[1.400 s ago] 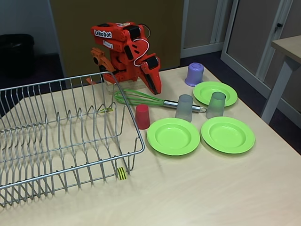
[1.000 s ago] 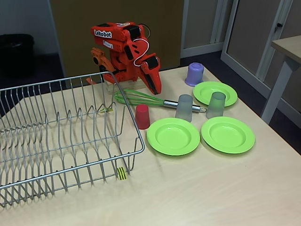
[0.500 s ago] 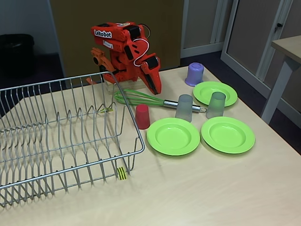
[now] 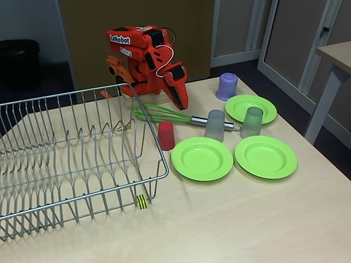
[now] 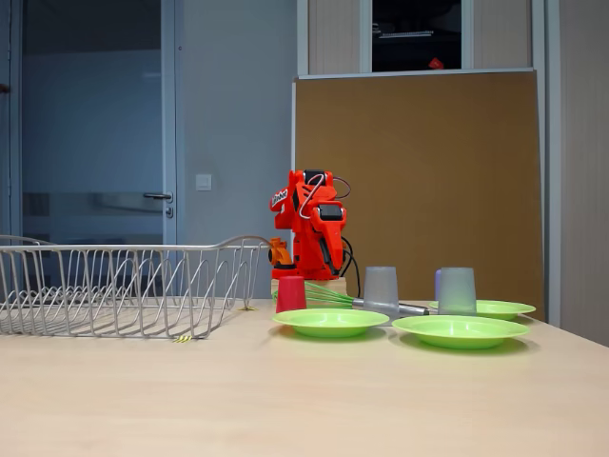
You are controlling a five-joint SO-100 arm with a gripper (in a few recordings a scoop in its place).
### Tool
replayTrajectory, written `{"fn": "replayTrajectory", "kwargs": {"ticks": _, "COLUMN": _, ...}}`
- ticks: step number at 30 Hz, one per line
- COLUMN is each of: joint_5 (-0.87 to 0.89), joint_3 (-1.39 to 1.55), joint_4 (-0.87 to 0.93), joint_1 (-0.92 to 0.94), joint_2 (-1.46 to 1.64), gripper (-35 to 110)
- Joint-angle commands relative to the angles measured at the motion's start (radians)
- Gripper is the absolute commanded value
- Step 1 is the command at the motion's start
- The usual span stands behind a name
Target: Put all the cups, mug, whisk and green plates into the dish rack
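Pale wood table (image 4: 230,230) carries everything. Silver wire rack (image 4: 71,159) occupies the left of both fixed views and holds none of the dishes; its striped tag (image 4: 142,201) sits on the front edge. Orange arm (image 4: 145,60) stands folded at the far side of the table, with the tool (image 4: 180,98) pointing down just above the whisk; its fingers are together, and nothing is seen held in it. Three green plates lie flat on the table right of the rack: one nearest the rack (image 4: 202,158), one to its right (image 4: 266,156), one further back (image 4: 251,108). Whisk (image 4: 181,116) lies flat between arm and plates, green wires toward the rack, steel handle running right behind the grey cups. Purple mug (image 4: 226,86) stands upside down behind the far plate, well apart from the rack. Two grey cups stand inverted, one (image 4: 215,125) by the whisk handle, the other (image 4: 252,121) at the front rim of the far plate. Red cup (image 4: 166,135) stands inverted just beside the rack's right edge.
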Motion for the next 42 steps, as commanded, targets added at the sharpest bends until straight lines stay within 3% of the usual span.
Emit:
{"fn": "replayTrajectory", "kwargs": {"ticks": 1, "joint_5": -0.012, "joint_3": 0.006, "joint_4": 0.012, "joint_1": -0.015, "joint_2": 0.017, "gripper": 0}}
{"fn": "replayTrajectory", "kwargs": {"ticks": 37, "joint_5": -0.012, "joint_3": 0.006, "joint_4": 0.012, "joint_1": 0.005, "joint_2": 0.015, "gripper": 0}}
{"fn": "replayTrajectory", "kwargs": {"ticks": 42, "joint_5": -0.132, "joint_3": 0.006, "joint_4": -0.025, "joint_1": 0.002, "joint_2": 0.021, "gripper": 0}}
